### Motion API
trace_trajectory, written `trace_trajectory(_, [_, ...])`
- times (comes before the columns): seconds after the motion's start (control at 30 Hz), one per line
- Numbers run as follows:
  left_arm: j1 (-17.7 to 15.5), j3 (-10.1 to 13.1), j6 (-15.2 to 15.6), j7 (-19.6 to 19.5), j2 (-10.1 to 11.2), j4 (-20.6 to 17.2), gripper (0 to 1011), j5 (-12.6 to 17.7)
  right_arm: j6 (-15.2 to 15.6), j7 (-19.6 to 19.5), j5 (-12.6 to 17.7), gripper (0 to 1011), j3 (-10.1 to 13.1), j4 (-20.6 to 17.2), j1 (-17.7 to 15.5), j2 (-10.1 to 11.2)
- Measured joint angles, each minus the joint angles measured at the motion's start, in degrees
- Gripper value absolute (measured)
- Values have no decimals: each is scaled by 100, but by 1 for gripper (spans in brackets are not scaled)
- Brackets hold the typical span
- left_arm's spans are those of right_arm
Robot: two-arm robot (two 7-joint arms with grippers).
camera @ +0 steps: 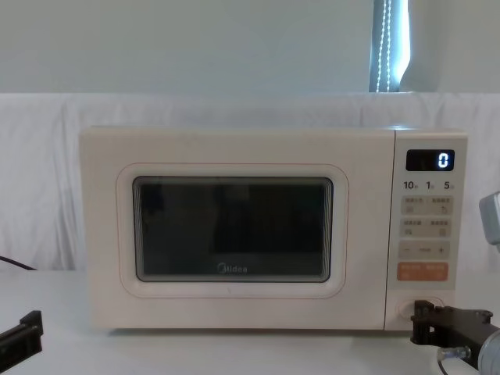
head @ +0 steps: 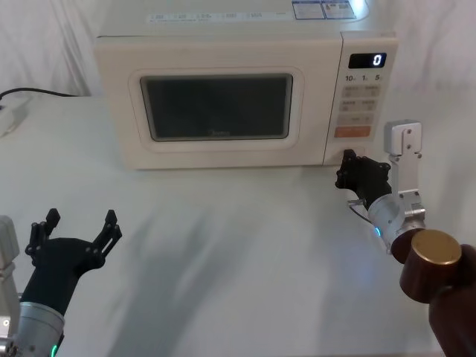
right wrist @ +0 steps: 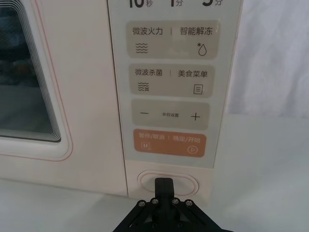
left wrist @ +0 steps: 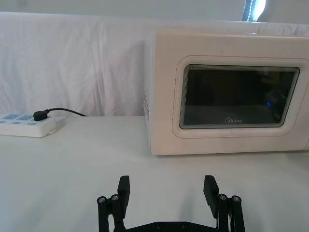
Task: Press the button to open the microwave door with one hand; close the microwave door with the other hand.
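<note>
The microwave (head: 245,89) stands toward the desk's (head: 238,245) far edge with the microwave door (camera: 232,230) flush against the body, its display showing 0. The right hand (right wrist: 163,184) is low in front of the control panel's bottom end, its 2 fingers pressed together and the tip at the middle of the button (right wrist: 168,183), the wide oval key under the orange key (right wrist: 168,142); whether it touches cannot be told. The left hand (head: 78,227) is near the desk's front left corner, well apart from the microwave, fingers spread and holding nothing. A power strip (left wrist: 26,124) lies by the desk's far left edge.
</note>
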Motion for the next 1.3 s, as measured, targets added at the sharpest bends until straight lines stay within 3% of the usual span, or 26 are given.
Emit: trace_trajectory(1.3, [0, 0, 0, 0, 0, 0, 1001, 0, -252, -87, -117, 0, 151, 760, 472, -79])
